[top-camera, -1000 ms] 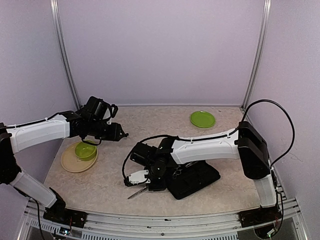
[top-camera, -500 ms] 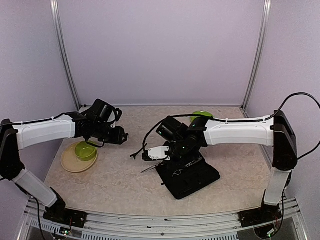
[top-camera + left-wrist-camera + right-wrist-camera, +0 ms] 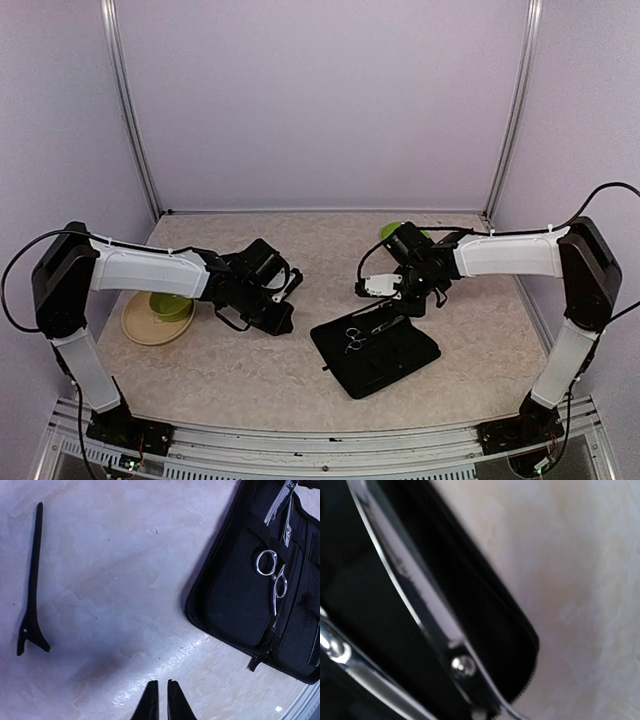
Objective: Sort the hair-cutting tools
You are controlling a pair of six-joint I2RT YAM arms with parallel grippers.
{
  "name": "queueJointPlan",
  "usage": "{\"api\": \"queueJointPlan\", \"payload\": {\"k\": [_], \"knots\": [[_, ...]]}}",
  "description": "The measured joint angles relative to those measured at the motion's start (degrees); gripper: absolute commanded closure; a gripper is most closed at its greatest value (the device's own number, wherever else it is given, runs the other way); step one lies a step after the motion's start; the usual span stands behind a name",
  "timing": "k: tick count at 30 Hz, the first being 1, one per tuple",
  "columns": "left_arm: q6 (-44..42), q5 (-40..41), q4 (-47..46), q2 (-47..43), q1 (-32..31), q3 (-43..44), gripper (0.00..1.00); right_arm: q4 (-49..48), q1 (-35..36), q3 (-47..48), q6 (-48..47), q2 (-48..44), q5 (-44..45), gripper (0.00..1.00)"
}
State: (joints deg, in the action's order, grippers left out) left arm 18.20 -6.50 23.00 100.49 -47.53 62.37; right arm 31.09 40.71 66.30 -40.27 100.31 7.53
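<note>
A pair of scissors (image 3: pixel 272 580) lies in the black case (image 3: pixel 400 365). The right jaws grip the second scissors (image 3: pixel 410 595) over its far edge, seemingly placing them. The left jaws, nearly shut and empty, hover left of the case; next, they probably reopen for the hair clip (image 3: pixel 32 580) there.

A flat black case (image 3: pixel 400 362) lies open on the mottled beige bench (image 3: pixel 230 375). At left, a green bowl (image 3: pixel 168 303) sits on a tan plate (image 3: pixel 138 327); a green plate (image 3: pixel 390 230) (partly hidden) lies far right.
</note>
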Motion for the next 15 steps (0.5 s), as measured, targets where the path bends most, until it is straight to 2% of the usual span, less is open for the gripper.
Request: {"api": "queueJointPlan", "payload": {"k": [15], "knots": [[1.70, -7.30, -4.07, 7.74, -2.08, 1.99, 1.00, -4.74, -1.25, -3.63, -4.76, -0.04, 2.86, 1.00]]}}
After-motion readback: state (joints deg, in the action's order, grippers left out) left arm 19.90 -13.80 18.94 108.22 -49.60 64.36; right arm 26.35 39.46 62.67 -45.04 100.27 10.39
